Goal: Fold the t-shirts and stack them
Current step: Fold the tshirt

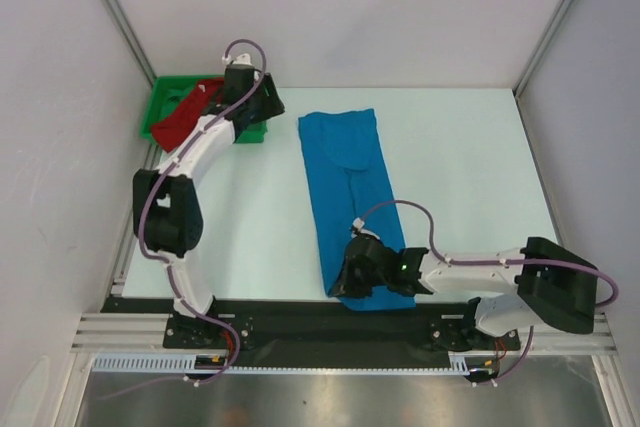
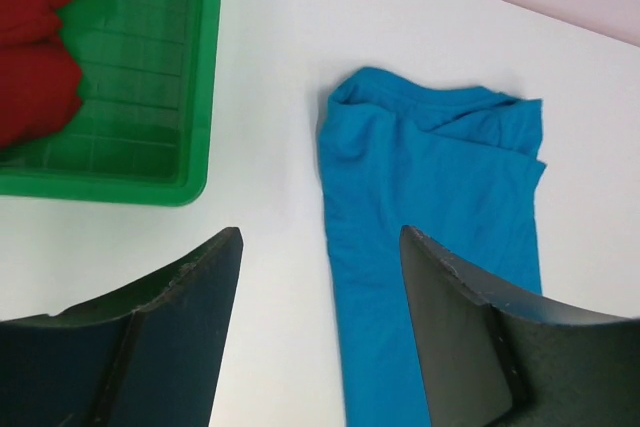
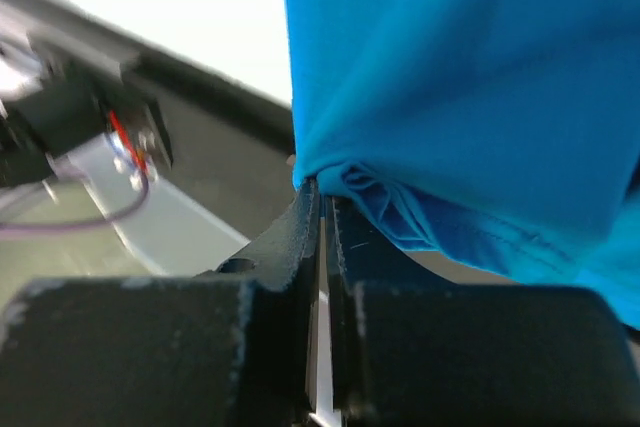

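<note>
Plain bright blue t-shirt, no print, at the black right hand. Solid red t-shirt left of the black left hand, in a green tray with a grid-patterned floor. The worktop is white.

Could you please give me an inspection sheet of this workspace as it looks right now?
Surface: white table, no stains seen.
Job's things: blue shirt folded into a long strip mid-table; red shirt bunched in the green tray at the far left.
Clutter: nothing seen.
Grippers: left gripper open, empty, near the tray; right gripper, jaws shut on the blue shirt's near end.
Cables: purple cable looping along each arm.
Surroundings: white walls, metal rail at the near edge.
</note>
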### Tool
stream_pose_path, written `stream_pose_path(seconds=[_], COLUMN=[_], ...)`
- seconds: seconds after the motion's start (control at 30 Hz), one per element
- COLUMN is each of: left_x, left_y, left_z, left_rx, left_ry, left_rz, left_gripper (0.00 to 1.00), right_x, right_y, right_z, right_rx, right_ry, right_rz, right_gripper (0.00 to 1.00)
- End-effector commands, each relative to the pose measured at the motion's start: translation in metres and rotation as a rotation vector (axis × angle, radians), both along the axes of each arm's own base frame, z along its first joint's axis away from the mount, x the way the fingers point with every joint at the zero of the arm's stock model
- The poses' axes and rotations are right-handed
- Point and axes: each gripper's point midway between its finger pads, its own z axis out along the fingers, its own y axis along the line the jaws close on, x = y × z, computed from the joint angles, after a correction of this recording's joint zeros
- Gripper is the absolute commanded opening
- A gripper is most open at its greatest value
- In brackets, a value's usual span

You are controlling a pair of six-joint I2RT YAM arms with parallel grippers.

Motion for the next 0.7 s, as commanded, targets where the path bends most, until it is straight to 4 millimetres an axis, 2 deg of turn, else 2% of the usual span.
stream_pose_path(seconds=[0.0,0.03,0.07,0.1,0.13,0.17,0.2,0.3,0.37,0.4,0.43,0.47,0.57,0.6,0.67], left_x=[-0.026,-0.030,-0.033,-0.041,-0.043,-0.046,-0.053,-0.058,-0.059,-0.059,-0.058,-0.058,-0.054,-0.051,-0.046], left_y=[0.003,0.004,0.004,0.006,0.000,-0.003,-0.008,-0.017,-0.021,-0.022,-0.025,-0.027,-0.033,-0.035,-0.037], left_z=[-0.003,-0.006,-0.009,-0.017,-0.018,-0.020,-0.028,-0.034,-0.037,-0.041,-0.043,-0.045,-0.056,-0.056,-0.070], left_rx=[0.035,0.037,0.027,0.022,-0.007,-0.031,-0.053,-0.102,-0.113,-0.114,-0.118,-0.124,-0.136,-0.138,-0.135], left_ry=[0.013,0.018,0.023,0.040,0.032,0.039,0.060,0.075,0.081,0.092,0.095,0.096,0.110,0.106,0.124], left_rz=[-0.058,-0.057,-0.049,-0.045,-0.067,-0.069,-0.090,-0.121,-0.142,-0.148,-0.164,-0.178,-0.201,-0.204,-0.202], left_gripper=[0.70,0.71,0.71,0.71,0.71,0.71,0.72,0.72,0.72,0.73,0.73,0.73,0.72,0.71,0.69], right_x=[-0.024,-0.028,-0.035,-0.038,-0.040,-0.041,-0.041,-0.047,-0.045,-0.047,-0.041,-0.035,0.018,0.056,0.105], right_y=[0.038,0.043,0.053,0.060,0.064,0.076,0.076,0.083,0.083,0.078,0.074,0.069,0.044,0.026,0.003], right_z=[0.028,0.019,0.025,0.016,0.015,0.025,0.023,0.040,0.064,0.070,0.074,0.087,0.099,0.097,0.096], right_rx=[0.102,0.084,0.105,0.092,0.092,0.114,0.099,0.137,0.163,0.148,0.130,0.138,0.123,0.087,0.044], right_ry=[-0.019,0.001,0.005,0.021,0.027,0.012,0.012,-0.048,-0.128,-0.132,-0.156,-0.193,-0.259,-0.300,-0.360], right_rz=[0.197,0.236,0.298,0.324,0.352,0.407,0.423,0.490,0.533,0.560,0.555,0.551,0.453,0.389,0.295], right_gripper=[0.02,0.02,0.02,0.03,0.05,0.08,0.22,0.47,0.60,0.61,0.63,0.66,0.69,0.70,0.71])
